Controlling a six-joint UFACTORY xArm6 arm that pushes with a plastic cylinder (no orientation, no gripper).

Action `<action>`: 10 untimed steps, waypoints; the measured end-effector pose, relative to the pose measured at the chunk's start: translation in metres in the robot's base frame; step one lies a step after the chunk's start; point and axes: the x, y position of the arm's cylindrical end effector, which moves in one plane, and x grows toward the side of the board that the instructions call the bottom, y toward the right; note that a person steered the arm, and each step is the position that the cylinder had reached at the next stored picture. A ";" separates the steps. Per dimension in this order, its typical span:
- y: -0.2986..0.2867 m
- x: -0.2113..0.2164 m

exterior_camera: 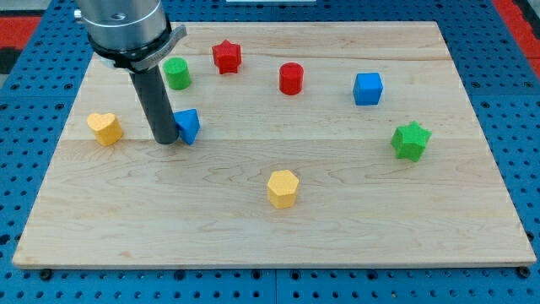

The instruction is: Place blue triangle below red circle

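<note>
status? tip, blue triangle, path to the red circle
My tip against blue triangle, on its left side in the view. Red circle off to upper right, triangle not yet below it. No block between them.

Arm came in from the view's top left, silver wrist housing [126,29] at the frame edge, straight dark rod [157,97] hanging near-vertical from it, my tip [164,140] down at the surface in the view's left half.
</note>
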 end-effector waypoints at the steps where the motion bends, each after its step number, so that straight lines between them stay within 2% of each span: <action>1: -0.004 -0.023; 3: 0.018 -0.021; 5: 0.001 -0.043; 7: 0.084 -0.022; 10: 0.165 -0.018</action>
